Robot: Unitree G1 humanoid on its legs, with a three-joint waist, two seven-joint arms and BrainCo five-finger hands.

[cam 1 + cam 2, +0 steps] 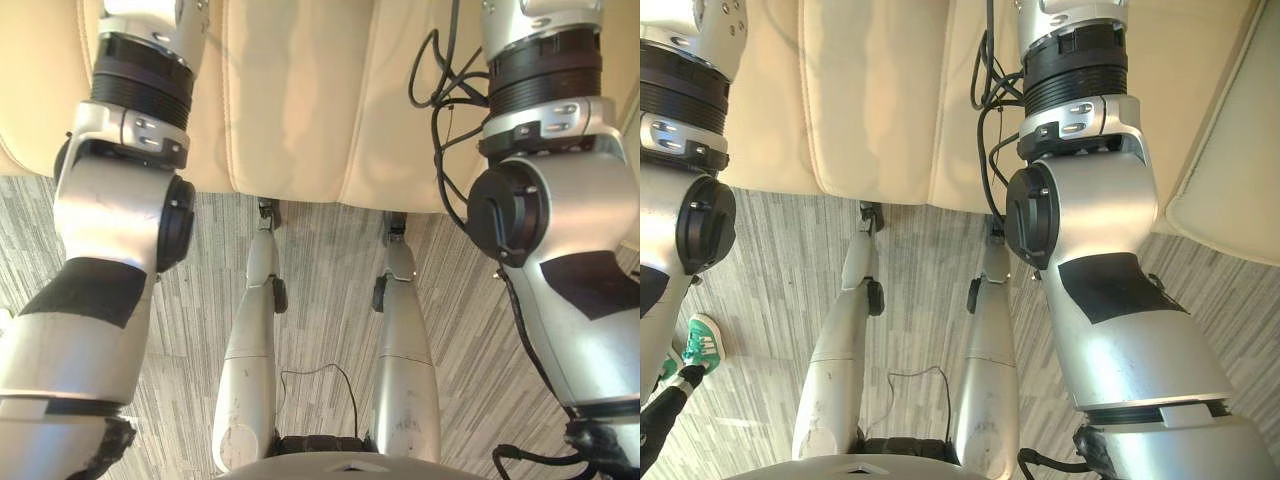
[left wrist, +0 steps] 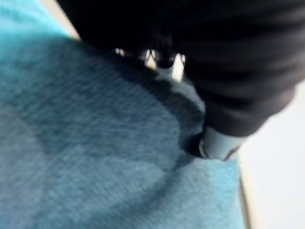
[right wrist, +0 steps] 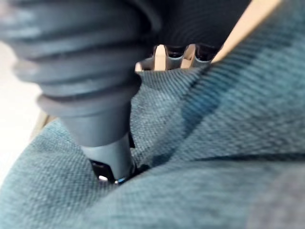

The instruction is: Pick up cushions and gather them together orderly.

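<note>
The left hand [image 2: 218, 142] is pressed with its thumb deep into a teal cushion [image 2: 105, 143], which is pinched against fingers hidden behind it. The right hand [image 3: 112, 157] is closed in the same way on teal fabric; whether it is the same cushion cannot be told. A cream sofa [image 1: 290, 100] is seen ahead.

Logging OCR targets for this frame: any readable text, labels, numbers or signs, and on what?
None readable: no print shows on the teal cushion, the cream sofa, the carpet or the green shoe.
</note>
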